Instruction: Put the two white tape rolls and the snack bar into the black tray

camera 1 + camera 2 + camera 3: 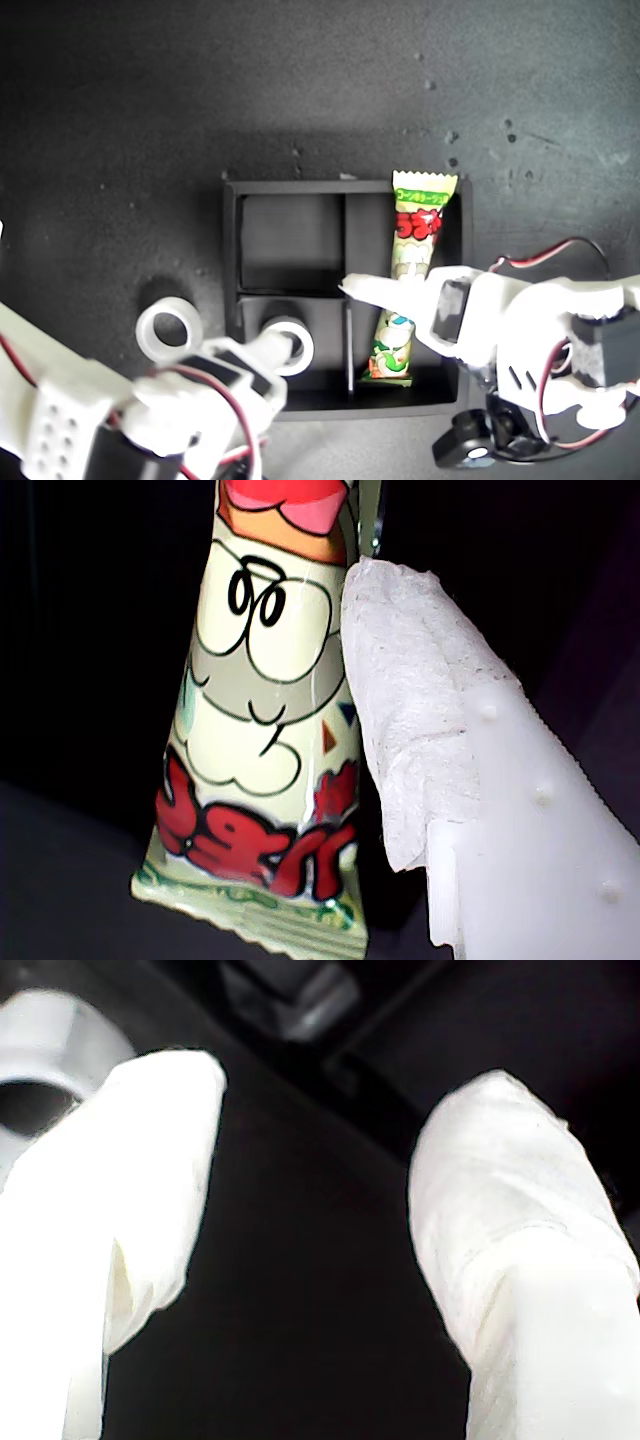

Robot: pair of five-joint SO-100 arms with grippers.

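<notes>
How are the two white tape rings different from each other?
The first tape roll sits outside the black tray, on the dark table at the exterior view's left; the second tape roll lies inside the tray, in a small compartment. The first roll shows in full; the second is partly hidden behind my second gripper. Both are small, white and round with a wide hole, lying flat.

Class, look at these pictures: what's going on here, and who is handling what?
Two robot arms are filling a black tray. My first gripper is at the snack bar, which lies in the tray's long compartment; whether it grips the bar is unclear. One tape roll sits in a small compartment beside my second gripper, whose jaws are open. The other tape roll lies outside the tray, toward the exterior view's left.
</notes>
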